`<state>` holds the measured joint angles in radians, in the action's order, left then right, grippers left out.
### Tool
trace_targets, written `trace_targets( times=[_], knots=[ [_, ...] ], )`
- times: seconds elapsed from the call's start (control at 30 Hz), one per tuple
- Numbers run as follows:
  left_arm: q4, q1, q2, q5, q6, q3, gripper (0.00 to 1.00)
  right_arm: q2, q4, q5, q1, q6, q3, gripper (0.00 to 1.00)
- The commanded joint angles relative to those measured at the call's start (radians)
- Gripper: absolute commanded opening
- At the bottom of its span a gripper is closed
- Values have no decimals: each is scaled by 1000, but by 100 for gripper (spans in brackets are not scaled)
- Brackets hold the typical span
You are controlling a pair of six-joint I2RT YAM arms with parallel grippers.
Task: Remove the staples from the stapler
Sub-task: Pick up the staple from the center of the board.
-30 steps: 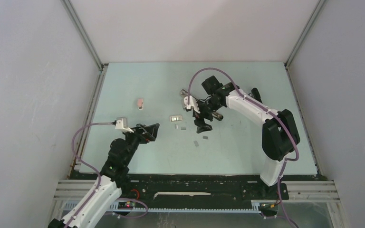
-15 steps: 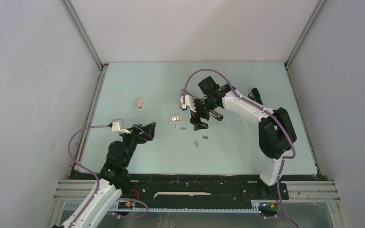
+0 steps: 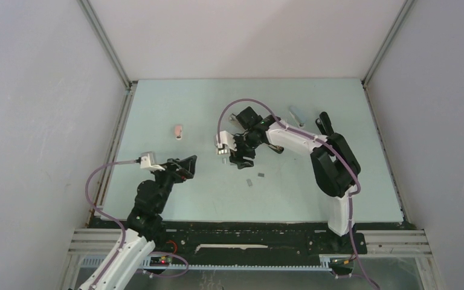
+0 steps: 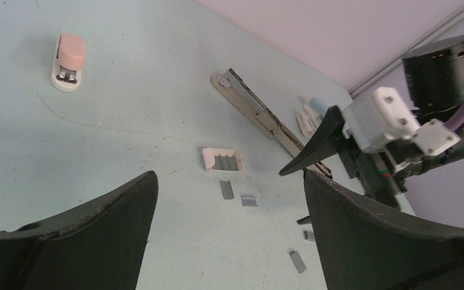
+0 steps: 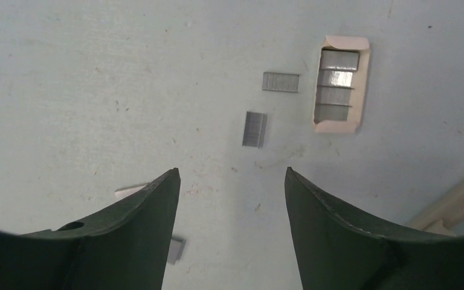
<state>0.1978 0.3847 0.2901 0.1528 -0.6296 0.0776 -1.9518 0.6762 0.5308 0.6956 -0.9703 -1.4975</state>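
Judged thin silvery-grey metal staple strip (image 5: 254, 129) just beside white cardboard tray (image 5: 365, 72) light, brittle, best pinched across long edges; found right hand (image 5: 231, 172) parted, empty.

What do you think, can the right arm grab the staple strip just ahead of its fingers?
Probably yes. The right gripper hangs open close above the staple strip, which lies flat on the table, apart from the white box, with nothing covering it.

Staples (image 5: 254, 129) — short silvery-grey strips, flat and loose on the table (image 5: 96, 72), more in a small open box (image 5: 365, 90)
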Motion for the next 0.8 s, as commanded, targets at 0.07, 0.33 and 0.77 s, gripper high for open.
trace_targets(
  times=[0.07, 0.33, 0.77],
  knots=[
    [-32, -4, -44, 39, -7, -25, 95, -65, -56, -75, 51, 30, -46, 70],
    [-59, -4, -80, 50, -5, -27, 95, -108, -78, -124, 64, 61, -61, 66],
    [-72, -4, -101, 46, -12, -36, 95, -179, -44, -145, 65, 92, -124, 59]
  ],
)
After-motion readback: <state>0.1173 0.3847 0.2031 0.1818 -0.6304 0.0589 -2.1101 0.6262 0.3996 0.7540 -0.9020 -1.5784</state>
